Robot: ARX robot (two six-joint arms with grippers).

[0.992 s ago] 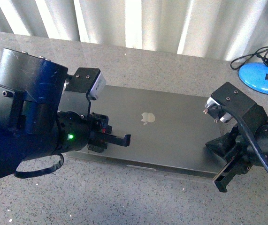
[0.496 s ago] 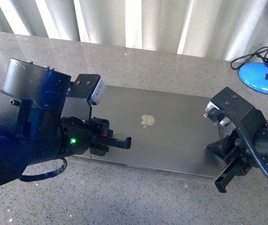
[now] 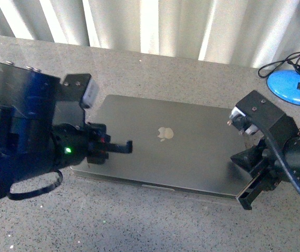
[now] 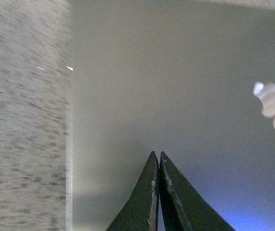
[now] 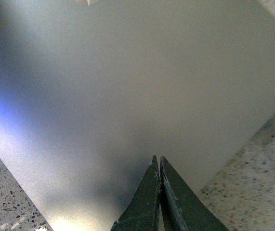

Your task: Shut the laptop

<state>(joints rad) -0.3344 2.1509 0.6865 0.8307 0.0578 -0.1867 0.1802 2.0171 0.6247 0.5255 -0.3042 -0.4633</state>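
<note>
Seemingly at the last step: the laptop's lid is down, with both arms low over it.

Flat on the speckled counter (image 3: 139, 226), the laptop (image 3: 192, 157) lies with its lid level and the apple logo (image 3: 165, 133) facing up; no screen or keyboard shows, so I judge the closing as good as done. The left gripper (image 3: 124, 147) hangs over the lid's left part, tips pressed together and holding nothing. The right gripper (image 3: 247, 198) sits at the laptop's right near corner, its tips likewise together and empty. Whether either one touches the metal I cannot tell. The next move probably calls only for a straight lift of both arms clear of the lid, without dragging the tips across it or nudging the laptop sideways.
</note>
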